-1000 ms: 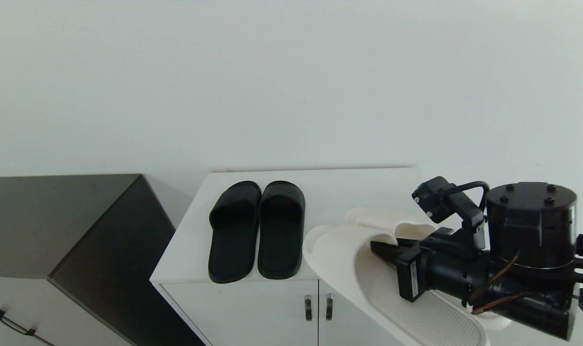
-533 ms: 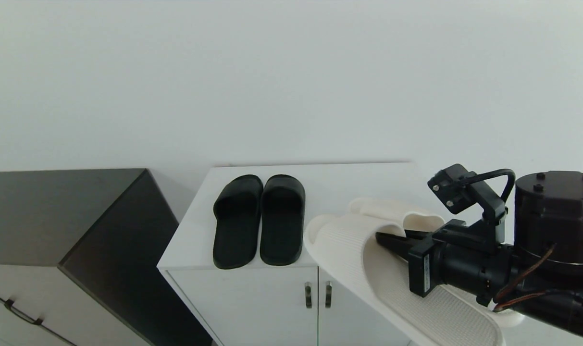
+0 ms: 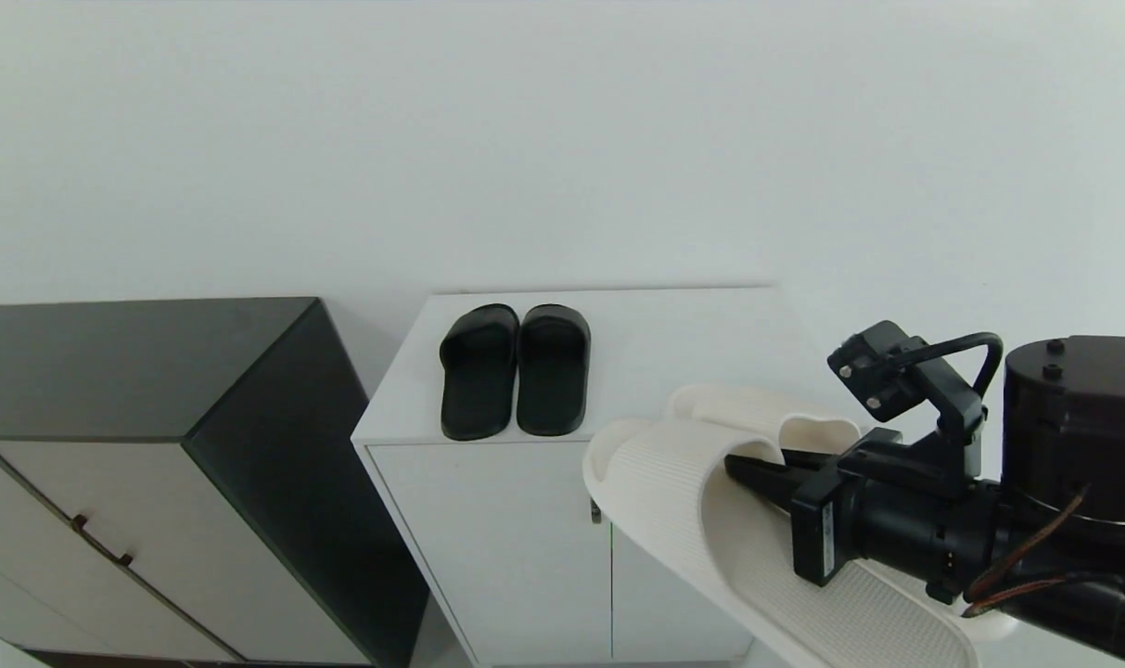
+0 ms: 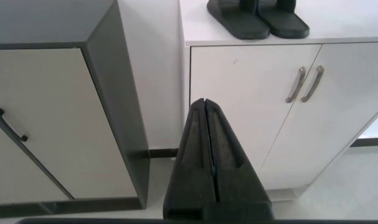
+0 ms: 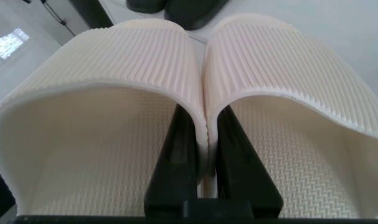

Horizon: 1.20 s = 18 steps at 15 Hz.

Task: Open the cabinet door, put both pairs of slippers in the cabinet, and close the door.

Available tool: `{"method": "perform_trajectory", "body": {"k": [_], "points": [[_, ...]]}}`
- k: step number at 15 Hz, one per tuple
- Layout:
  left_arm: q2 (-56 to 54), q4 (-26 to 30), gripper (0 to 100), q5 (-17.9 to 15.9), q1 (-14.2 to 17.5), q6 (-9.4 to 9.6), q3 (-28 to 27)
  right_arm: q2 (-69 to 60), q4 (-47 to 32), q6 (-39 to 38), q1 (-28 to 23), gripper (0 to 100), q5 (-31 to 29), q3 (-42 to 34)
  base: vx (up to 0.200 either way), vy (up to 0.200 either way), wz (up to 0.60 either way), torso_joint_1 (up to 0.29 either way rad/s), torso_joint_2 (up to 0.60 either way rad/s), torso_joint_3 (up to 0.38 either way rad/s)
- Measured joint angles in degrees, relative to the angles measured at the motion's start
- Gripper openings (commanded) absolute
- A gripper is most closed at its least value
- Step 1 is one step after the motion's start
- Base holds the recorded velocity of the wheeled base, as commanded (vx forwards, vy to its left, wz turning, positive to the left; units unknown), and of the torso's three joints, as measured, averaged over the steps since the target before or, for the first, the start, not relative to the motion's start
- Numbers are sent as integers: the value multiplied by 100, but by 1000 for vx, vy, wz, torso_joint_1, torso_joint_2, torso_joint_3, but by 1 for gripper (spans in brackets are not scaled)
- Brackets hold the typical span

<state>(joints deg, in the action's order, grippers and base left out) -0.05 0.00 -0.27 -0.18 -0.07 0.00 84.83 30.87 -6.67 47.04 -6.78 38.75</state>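
Plain white wall (image 3: 562, 139) ahead of you. White cabinet (image 3: 488, 529) against it, both doors shut, handles (image 4: 306, 84) side by side at centre seam. Black slippers (image 3: 516, 371) paired on its top, heels at front edge. Dark-topped dresser (image 3: 154, 371) just left of cabinet. Your right gripper (image 3: 743, 467) pinches cream slippers (image 3: 673, 492) by their touching inner strap walls, held aloft before cabinet's right side. Your left gripper (image 4: 206, 118) fully closed, empty, facing cabinet front.

Right tool (image 3: 746, 468) pinching white slippers (image 3: 669, 487); left tool (image 4: 206, 121) closed.
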Motion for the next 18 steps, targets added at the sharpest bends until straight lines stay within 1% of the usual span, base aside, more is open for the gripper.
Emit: {"method": "perform_trajectory", "body": {"k": [7, 14, 18], "points": [[0, 0, 0, 2, 0, -9, 0, -13, -2, 0, 108, 0, 0, -76, 0, 0, 0, -5, 10, 7], [0, 0, 0, 6, 0, -15, 0, -176, 0, 5, 496, 0, -17, -321, 0, 0, 0, -159, 370, 203], [0, 0, 0, 11, 0, -15, 0, -247, 0, 5, 538, 0, -24, -373, 0, 0, 0, -227, 541, 300]]}}
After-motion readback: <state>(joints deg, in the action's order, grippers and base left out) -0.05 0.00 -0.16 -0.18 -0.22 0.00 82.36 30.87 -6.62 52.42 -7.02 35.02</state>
